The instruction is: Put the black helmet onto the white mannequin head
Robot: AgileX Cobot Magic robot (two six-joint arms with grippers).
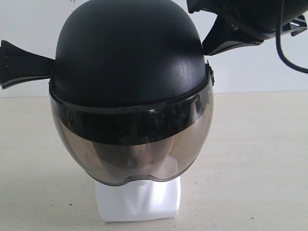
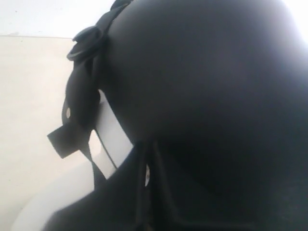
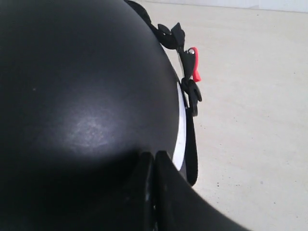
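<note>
The black helmet (image 1: 125,53) sits over the white mannequin head, whose face shows dimly through the smoky visor (image 1: 134,144) and whose squarish base (image 1: 139,199) stands on the table. My left gripper (image 1: 45,70) touches the helmet's left side with its fingers together and nothing between them. In the left wrist view, that gripper (image 2: 148,144) rests against the shell (image 2: 207,82), with white mannequin (image 2: 113,134) showing behind the strap. My right gripper (image 1: 207,49) is at the helmet's upper right, also shut and empty. Its tips (image 3: 154,155) lie against the shell (image 3: 82,96).
A chin strap with a black buckle and red tab (image 3: 195,65) hangs beside the helmet's rim. The beige tabletop (image 1: 260,159) spreads around the base. A black cable (image 1: 284,48) hangs from the right arm, with a pale wall behind.
</note>
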